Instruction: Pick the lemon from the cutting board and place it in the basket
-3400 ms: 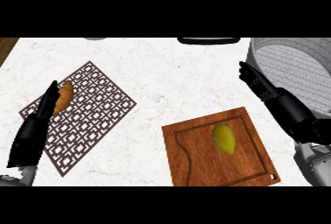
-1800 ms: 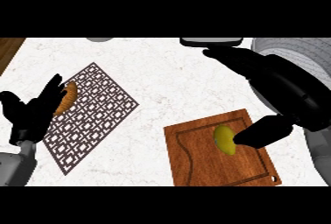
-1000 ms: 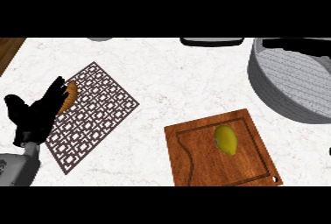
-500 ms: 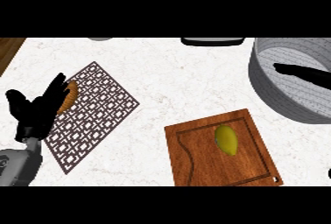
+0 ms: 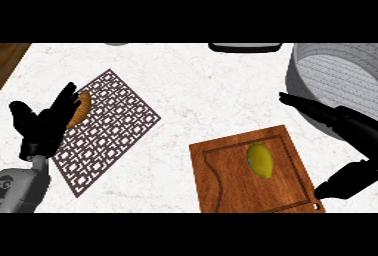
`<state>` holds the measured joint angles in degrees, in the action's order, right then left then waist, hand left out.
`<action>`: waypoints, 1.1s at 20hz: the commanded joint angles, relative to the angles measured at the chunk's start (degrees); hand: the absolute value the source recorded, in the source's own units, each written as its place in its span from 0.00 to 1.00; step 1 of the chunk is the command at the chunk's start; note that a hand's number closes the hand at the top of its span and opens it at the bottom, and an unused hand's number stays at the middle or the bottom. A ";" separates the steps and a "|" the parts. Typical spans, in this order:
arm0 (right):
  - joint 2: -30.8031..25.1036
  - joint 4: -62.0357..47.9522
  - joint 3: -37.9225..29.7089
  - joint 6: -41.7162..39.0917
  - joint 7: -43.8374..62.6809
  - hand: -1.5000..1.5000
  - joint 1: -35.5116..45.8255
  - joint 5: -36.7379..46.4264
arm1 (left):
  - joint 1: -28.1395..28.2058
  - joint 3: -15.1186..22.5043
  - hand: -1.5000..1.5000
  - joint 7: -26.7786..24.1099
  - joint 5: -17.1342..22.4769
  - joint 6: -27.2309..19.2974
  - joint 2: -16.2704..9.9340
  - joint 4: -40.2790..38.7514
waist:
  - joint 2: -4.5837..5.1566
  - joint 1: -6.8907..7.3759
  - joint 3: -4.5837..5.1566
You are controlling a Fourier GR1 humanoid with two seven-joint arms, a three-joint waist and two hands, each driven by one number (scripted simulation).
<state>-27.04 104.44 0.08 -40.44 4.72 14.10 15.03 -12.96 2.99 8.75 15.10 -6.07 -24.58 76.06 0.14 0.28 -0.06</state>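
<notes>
Task status: not yet begun in effect. The yellow-green oval lemon [image 5: 259,160] lies untouched near the middle of the brown wooden cutting board [image 5: 221,192], which sits on the white marbled tabletop [image 5: 207,95]. The grey round basket [image 5: 339,75] stands at the upper right, beyond the board; no lemon shows inside it.

The right hand [image 5: 332,117] comes in from the right edge with fingers straight and spread, pointing left just over the basket's near rim, apart from the lemon. A dark part lower right, at the board's corner, looks like its thumb; this is a judgement. It holds nothing.

The left hand [image 5: 44,127] rests open at the left edge, fingers up, over a brown patterned lattice mat [image 5: 111,130] and beside an orange-brown elongated item [image 5: 79,110].

Remaining: reach, grasp, lift, carry, release into basket.
</notes>
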 commanded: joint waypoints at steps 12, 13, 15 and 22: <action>10.30 -12.44 11.97 9.77 -6.76 0.00 -2.47 18.37 | 1.35 -4.79 0.50 2.38 -1.78 4.27 0.26 2.32 | -0.20 -0.15 0.06; 7.95 -19.74 9.28 10.52 -11.62 0.00 1.67 19.72 | -2.03 -3.38 0.50 3.29 -4.31 1.73 2.82 0.69 | -0.09 -0.14 0.04; 8.96 -23.35 10.35 12.61 -13.25 0.00 2.02 22.13 | 4.25 -3.79 0.50 2.52 -3.57 3.49 2.10 6.43 | -0.13 0.27 0.03; 9.06 -18.34 6.60 7.35 -13.29 0.00 0.99 21.13 | 0.10 -7.44 0.50 3.42 -6.08 5.83 3.85 1.77 | -0.15 -0.35 0.06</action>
<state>-18.11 84.34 8.49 -29.74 -9.45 14.44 36.77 -10.58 -2.56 12.07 10.16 -1.88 -20.90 80.53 0.01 0.12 -0.02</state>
